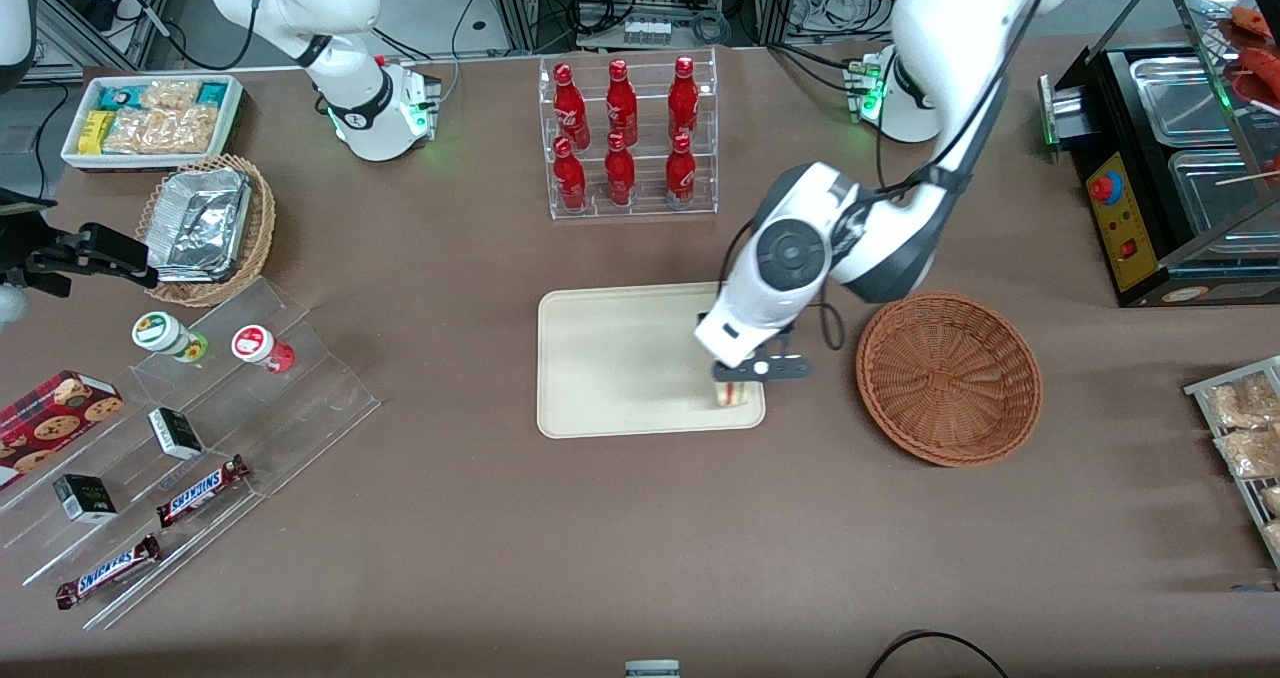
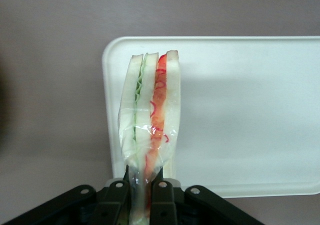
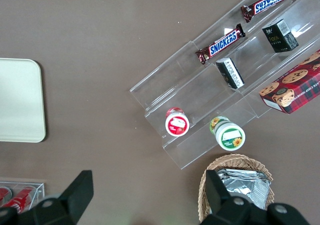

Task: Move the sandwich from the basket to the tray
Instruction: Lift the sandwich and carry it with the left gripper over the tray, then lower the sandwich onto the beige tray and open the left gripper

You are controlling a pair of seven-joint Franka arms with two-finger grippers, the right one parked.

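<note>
My left gripper (image 1: 738, 383) hangs over the corner of the cream tray (image 1: 620, 358) that lies nearest the basket, and it is shut on the sandwich (image 1: 738, 393). In the left wrist view the sandwich (image 2: 151, 115) is a plastic-wrapped wedge of pale bread with green and red filling, pinched at its narrow end between the black fingers (image 2: 162, 197) of the gripper (image 2: 141, 187). It hangs above the tray (image 2: 240, 110) near one rounded corner. The reddish-brown wicker basket (image 1: 948, 378) stands beside the tray, toward the working arm's end, with nothing in it.
A clear rack of red bottles (image 1: 628, 138) stands farther from the front camera than the tray. Toward the parked arm's end are an acrylic stepped stand with snacks (image 1: 180, 438), a tan basket of foil packs (image 1: 205, 228) and a white snack bin (image 1: 150, 118). A black warmer (image 1: 1170, 168) stands toward the working arm's end.
</note>
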